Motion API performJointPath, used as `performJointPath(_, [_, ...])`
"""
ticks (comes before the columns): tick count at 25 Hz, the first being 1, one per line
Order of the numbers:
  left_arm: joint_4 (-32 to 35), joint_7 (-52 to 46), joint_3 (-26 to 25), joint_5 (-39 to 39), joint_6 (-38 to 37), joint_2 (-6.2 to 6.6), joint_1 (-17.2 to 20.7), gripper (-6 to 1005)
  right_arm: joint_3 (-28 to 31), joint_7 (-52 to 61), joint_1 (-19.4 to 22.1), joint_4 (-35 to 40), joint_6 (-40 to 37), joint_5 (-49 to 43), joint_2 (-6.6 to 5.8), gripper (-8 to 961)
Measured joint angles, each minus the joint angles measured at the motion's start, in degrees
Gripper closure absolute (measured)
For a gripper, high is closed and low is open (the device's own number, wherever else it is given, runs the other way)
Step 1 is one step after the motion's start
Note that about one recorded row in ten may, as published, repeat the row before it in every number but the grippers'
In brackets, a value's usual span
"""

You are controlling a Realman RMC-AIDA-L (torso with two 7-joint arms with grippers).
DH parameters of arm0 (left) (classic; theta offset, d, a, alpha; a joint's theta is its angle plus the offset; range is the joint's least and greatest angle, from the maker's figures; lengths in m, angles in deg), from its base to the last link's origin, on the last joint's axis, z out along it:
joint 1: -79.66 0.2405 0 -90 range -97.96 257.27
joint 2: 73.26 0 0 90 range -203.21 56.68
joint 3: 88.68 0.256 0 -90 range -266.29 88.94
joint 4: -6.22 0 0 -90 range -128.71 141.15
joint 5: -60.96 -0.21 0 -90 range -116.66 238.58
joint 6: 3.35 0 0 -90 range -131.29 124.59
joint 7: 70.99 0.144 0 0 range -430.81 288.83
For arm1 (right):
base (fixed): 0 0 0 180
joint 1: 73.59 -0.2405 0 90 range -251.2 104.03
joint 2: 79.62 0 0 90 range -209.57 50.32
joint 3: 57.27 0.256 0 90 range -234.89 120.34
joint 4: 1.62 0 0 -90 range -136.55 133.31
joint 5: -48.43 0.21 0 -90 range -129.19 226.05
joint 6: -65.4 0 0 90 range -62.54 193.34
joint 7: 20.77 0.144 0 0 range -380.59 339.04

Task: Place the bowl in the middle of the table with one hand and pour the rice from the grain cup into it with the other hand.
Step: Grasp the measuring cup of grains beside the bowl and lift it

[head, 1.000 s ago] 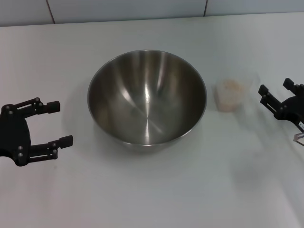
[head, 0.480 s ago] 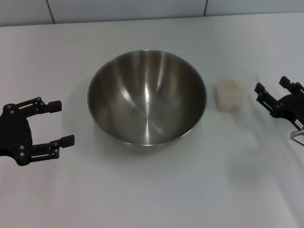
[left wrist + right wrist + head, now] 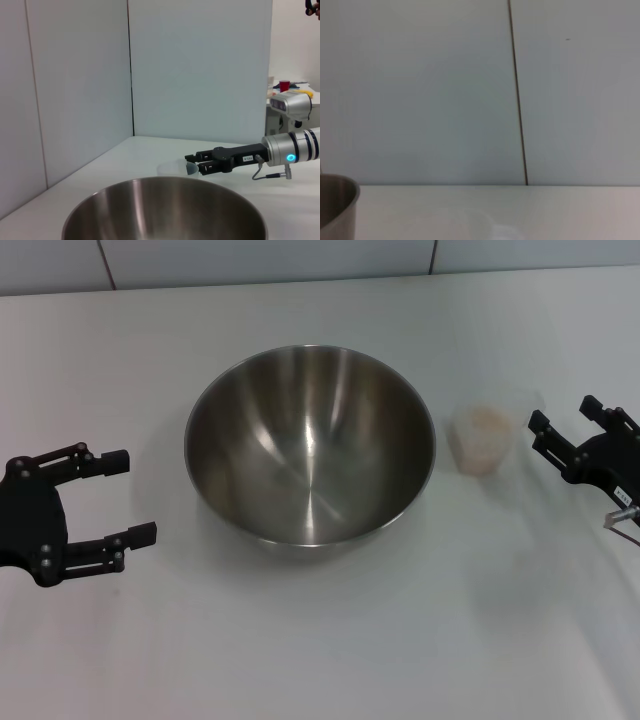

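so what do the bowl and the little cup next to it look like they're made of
The bowl looks like stainless steel with a brushed, shiny finish: grey metal with streaked reflections inside. The cup seems to be clear plastic, though glass can't be ruled out: its walls barely show, and the pale rice is visible through them.

Head view overhead, wrist views low, sharing bowl

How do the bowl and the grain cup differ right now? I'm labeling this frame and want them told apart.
Size: the bowl is far wider and deeper than the small grain cup.
Material: the bowl is shiny steel, while the grain cup is clear plastic with faint walls.
Contents: the bowl is empty; the grain cup holds pale rice.
Both stand upright on the table, apart, with neither end effector touching them.
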State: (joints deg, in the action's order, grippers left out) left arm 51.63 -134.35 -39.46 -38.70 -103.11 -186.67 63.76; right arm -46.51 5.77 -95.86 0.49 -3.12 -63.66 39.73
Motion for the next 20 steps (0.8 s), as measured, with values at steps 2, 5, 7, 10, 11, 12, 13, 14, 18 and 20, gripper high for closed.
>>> performJointPath(2, [0.02, 0.0, 0.0, 0.0, 0.19, 0.04, -0.03, 211, -0.02, 0.0, -0.12, 0.0, 0.22, -0.11, 0.0, 177])
performJointPath(5, [0.03, 0.0, 0.0, -0.03, 0.42, 0.04, -0.03, 212, -0.04, 0.0, -0.25, 0.0, 0.53, -0.12, 0.0, 177])
performJointPath(7, [0.03, 0.0, 0.0, -0.06, 0.46, 0.04, -0.03, 212, -0.02, 0.0, -0.33, 0.0, 0.57, -0.05, 0.0, 177])
performJointPath(10, [0.04, 0.0, 0.0, -0.08, 0.48, 0.04, -0.02, 213, 0.04, 0.0, -0.59, 0.0, 1.06, 0.08, 0.0, 178])
performJointPath(11, [0.04, 0.0, 0.0, -0.09, 0.48, 0.04, -0.02, 213, 0.07, 0.0, -0.74, 0.0, 1.41, 0.1, 0.0, 178])
performJointPath(12, [0.04, 0.0, 0.0, -0.09, 0.5, 0.03, -0.01, 213, 0.08, 0.0, -0.92, 0.0, 1.8, 0.1, 0.0, 178])
performJointPath(13, [0.04, 0.0, 0.0, -0.09, 0.5, 0.03, -0.01, 213, 0.07, 0.0, -1.03, 0.0, 2.06, 0.1, 0.0, 178])
performJointPath(14, [0.04, 0.0, 0.0, -0.09, 0.51, 0.03, -0.01, 213, 0.02, 0.0, -1.2, 0.0, 2.4, 0.1, 0.0, 178])
performJointPath(18, [0.04, 0.0, 0.0, -0.09, 0.54, 0.03, -0.01, 214, -0.05, 0.0, -1.62, 0.0, 2.94, 0.04, 0.0, 178])
performJointPath(20, [0.03, 0.0, 0.0, -0.09, 0.54, 0.03, -0.01, 214, -0.04, 0.0, -1.69, 0.0, 2.96, 0.04, 0.0, 178])
